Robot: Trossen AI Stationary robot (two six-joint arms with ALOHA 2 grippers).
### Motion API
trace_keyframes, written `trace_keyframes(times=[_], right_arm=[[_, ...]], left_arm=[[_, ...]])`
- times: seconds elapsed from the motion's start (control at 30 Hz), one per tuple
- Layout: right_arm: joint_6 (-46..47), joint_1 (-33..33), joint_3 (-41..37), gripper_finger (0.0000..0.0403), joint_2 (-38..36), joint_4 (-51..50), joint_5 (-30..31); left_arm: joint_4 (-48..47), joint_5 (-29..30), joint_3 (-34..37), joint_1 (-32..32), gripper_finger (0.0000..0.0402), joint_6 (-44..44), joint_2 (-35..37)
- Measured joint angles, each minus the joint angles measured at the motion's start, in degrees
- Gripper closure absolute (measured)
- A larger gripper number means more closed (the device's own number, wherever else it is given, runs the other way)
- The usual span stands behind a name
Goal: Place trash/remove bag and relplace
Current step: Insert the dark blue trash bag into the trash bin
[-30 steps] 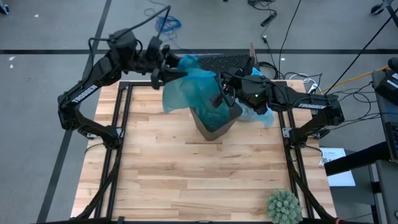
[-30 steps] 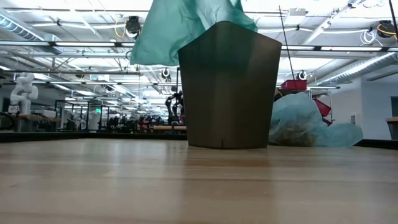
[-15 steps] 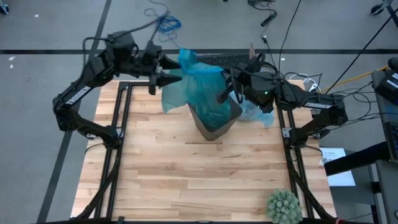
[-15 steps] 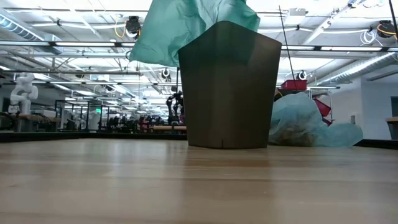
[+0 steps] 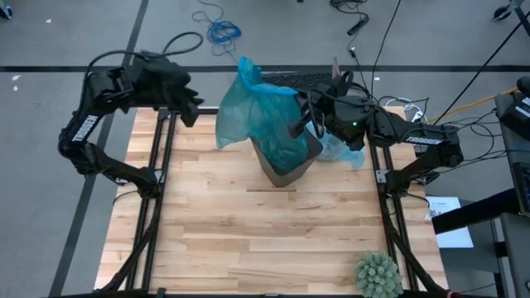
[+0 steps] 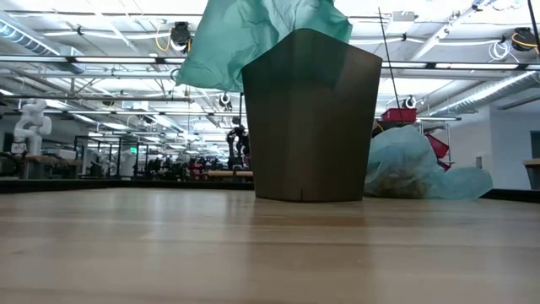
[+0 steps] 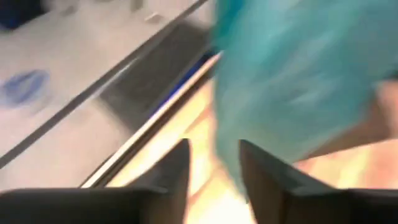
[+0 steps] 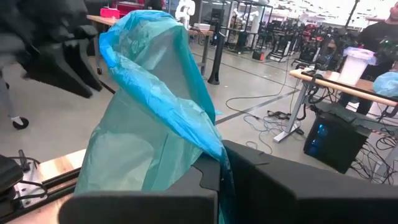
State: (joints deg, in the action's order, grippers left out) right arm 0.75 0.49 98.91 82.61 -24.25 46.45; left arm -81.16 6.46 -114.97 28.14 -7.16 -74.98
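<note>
1. Small dark tapered plastic bin [image 5: 286,170] stands upright on the light wooden slatted worktop [image 5: 265,240], near the far edge, about midway between the side edges.
2. A thin crinkly teal-blue plastic bag [image 5: 257,116] is in the bin's mouth, only partly seated. Most of it rises above the rim and leans toward the worktop's far-left corner; long axis runs from the bin opening up and out to a peak at the far side. Low view: the film [image 6: 253,38] billows over the bin's [image 6: 310,118] rim and hangs past its left wall.
3. Right end effector [image 5: 300,126] is at the bin's far-right rim, fingers closed, pinching an edge of this bag; right wrist view shows the film [image 8: 155,130] caught btwn the dark fingers [image 8: 205,177] and rising away as a tall fold.
4. Left end effector [image 5: 189,106] is off the bag, above the worktop's far-left corner, well apart from the bin. Left wrist view: its two fingers [image 7: 174,171] stand partway apart w/ nothing btwn them; the teal film [image 7: 298,81] is ahead, blurred.
5. A pale sky-blue translucent bin liner [image 5: 344,151], bunched and full-looking, lies on the worktop just beside the bin on its right, near the far edge. Low view shows it [image 6: 422,173] slumped, long axis along the worktop; contents cannot be made out clearly.
6. Spiky green ball [image 5: 378,273] sits at the near-right corner.
</note>
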Motion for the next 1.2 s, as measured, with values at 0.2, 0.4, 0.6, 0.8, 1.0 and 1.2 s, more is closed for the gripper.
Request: trace_keyframes(times=[0.2,0.4,0.6,0.8,1.0,1.2], right_arm=[[0.02,-0.54,0.00,0.0403,-0.40,0.11,-0.21],[-0.37,-0.53,0.00,0.0403,-1.64,0.33,-0.24],[-0.37,-0.50,0.00,0.0403,-2.27,0.26,0.02],[-0.37,-0.50,0.00,0.0403,-2.89,0.48,0.10],[0.10,-0.50,0.00,0.0403,-3.23,1.11,0.09],[0.15,-0.50,0.00,0.0403,-3.26,1.37,0.10]], left_arm=[[-0.16,2.65,10.12,0.00,0.0391,-3.50,-0.32],[16.81,-7.44,23.89,-0.37,0.0400,-6.93,-0.37],[39.39,-14.97,29.92,-2.06,0.0400,-8.81,-0.93],[44.01,-18.07,31.01,-3.59,0.0401,-9.11,-3.93],[52.91,-20.44,31.03,-5.93,0.0401,-10.42,-7.21],[61.28,-23.02,31.03,-6.97,0.0401,-11.87,-9.32]])
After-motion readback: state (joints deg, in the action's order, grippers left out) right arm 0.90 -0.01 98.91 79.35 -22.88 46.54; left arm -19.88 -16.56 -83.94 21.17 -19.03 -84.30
